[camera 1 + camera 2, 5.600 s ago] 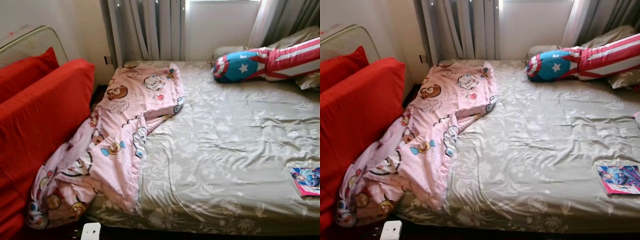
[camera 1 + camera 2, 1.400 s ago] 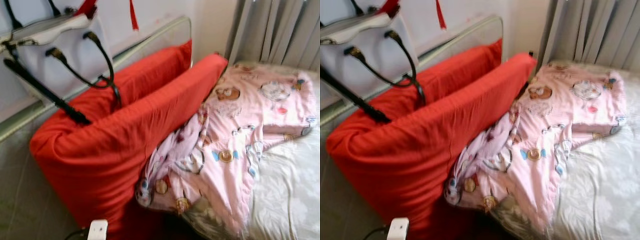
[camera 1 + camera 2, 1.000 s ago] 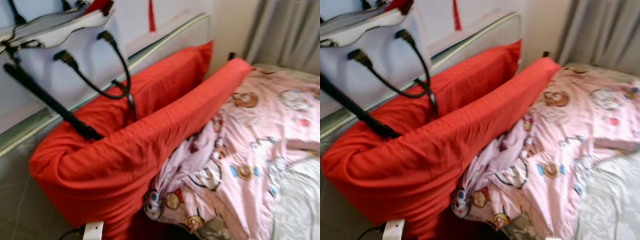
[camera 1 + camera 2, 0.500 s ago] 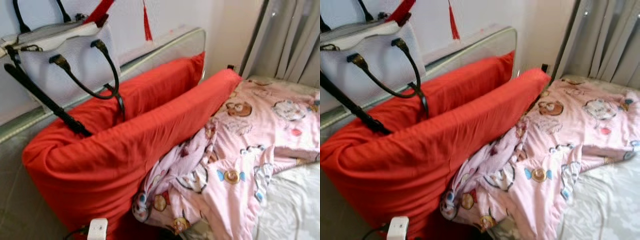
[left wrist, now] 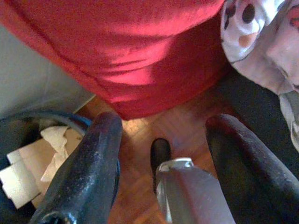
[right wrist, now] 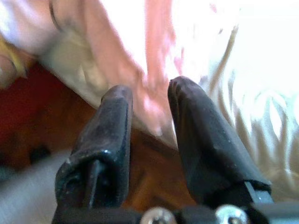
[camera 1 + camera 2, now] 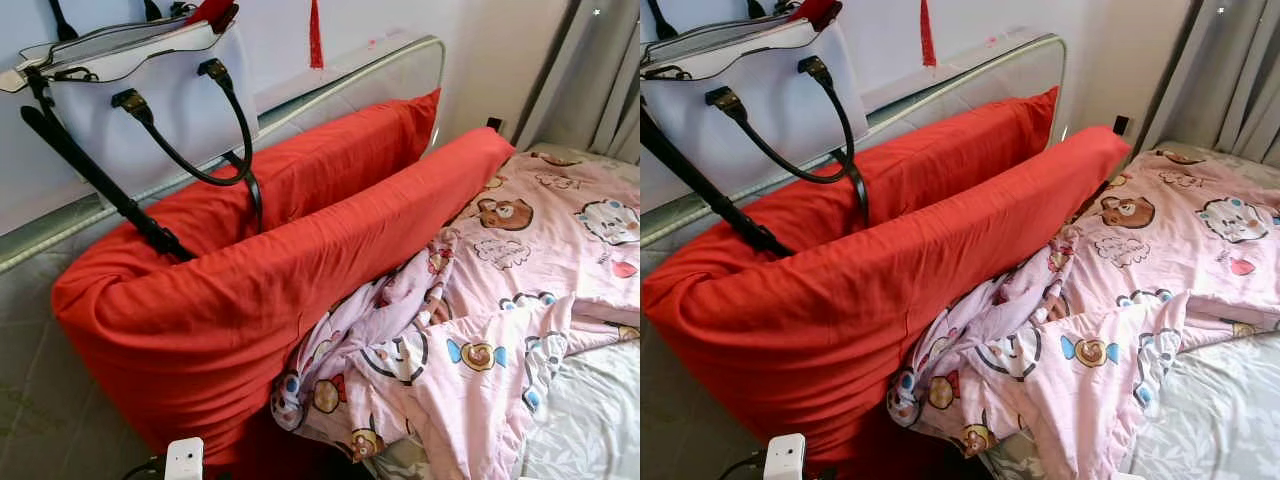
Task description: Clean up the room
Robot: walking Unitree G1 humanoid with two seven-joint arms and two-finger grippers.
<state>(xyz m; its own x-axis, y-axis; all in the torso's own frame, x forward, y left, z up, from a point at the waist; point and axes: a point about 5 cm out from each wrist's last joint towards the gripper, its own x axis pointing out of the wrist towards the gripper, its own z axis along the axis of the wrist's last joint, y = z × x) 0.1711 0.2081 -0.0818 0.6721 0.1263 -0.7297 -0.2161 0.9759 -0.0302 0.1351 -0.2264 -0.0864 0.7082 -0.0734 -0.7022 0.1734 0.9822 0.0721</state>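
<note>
A crumpled pink cartoon blanket (image 7: 500, 310) lies on the bed's left side, one corner hanging over the edge against a long red cushion (image 7: 300, 290). The cushion (image 7: 320, 165) is folded over, its other half behind. A white handbag (image 7: 140, 85) with black handles rests on top. My left gripper (image 5: 163, 126) hangs open above the wooden floor (image 5: 187, 126), below the red cushion (image 5: 121, 46). My right gripper (image 6: 149, 88) hangs low beside the bed's edge, its fingers a little apart with nothing between them, near the blurred blanket hem (image 6: 154, 56).
A quilted mattress stands upright against the wall behind the cushion. The pale flowered sheet (image 7: 590, 430) shows at lower right, grey curtains (image 7: 600, 80) beyond. The white block (image 7: 183, 462) low in front is part of my own arm. A bin with crumpled paper (image 5: 42, 149) stands by my left gripper.
The camera has swung left, from the whole bed to the red cushion and handbag, and in the last half second drifted slightly. Nothing in the room has moved.
</note>
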